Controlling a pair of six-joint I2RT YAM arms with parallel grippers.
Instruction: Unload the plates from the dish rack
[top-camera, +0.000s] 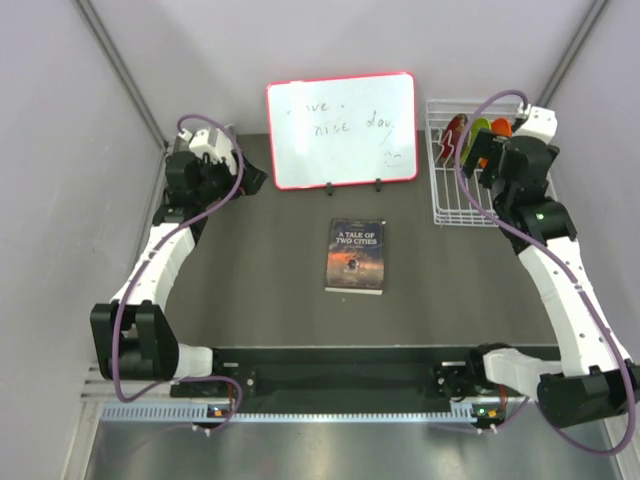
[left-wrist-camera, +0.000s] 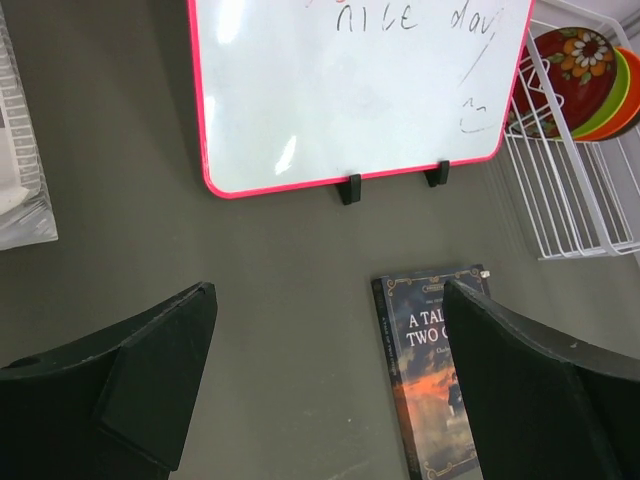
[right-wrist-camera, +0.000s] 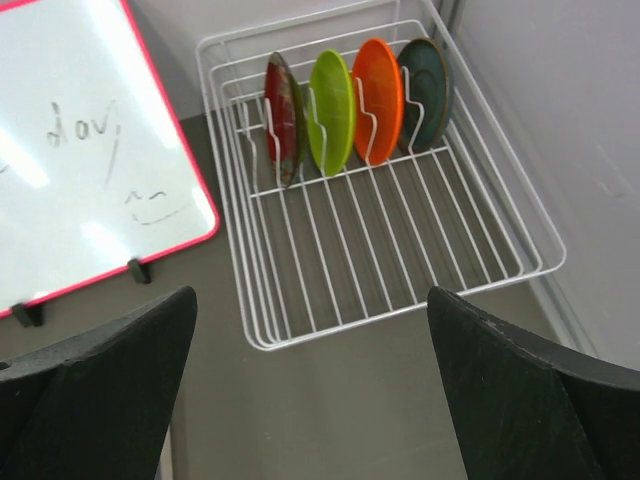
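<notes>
At the far end of the dish rack (right-wrist-camera: 380, 240), the four plates stand on edge between the upright tines. They form one row across the rack's width: dark red plate (right-wrist-camera: 283, 115), lime green plate (right-wrist-camera: 332, 112), orange plate (right-wrist-camera: 378, 98), then teal plate (right-wrist-camera: 425, 92). Each is close beside the next. Their faces look along the row, so only the thin rims point up and toward the near end of the rack. None is out of the rack yet, and the rest of the wire floor in front of them is bare.

The right gripper (right-wrist-camera: 310, 300) hangs above that bare near part, its jaws spread wide with nothing between them. From it the plates lie ahead and below, toward the back wall. In the wrist view the jaws open from side to side, roughly along the row. I judge that this suits closing on a single rim from above, provided one finger can slip into the narrow gap between neighbouring plates.

The left gripper (left-wrist-camera: 328, 290), also spread and empty, hovers over the table, with the book (left-wrist-camera: 430, 380) well off to its right and nearer the front. The red-framed whiteboard (left-wrist-camera: 350, 90) stands ahead of it, and the rack lies well apart, off to its right. The right arm is plainly the nearer one.
</notes>
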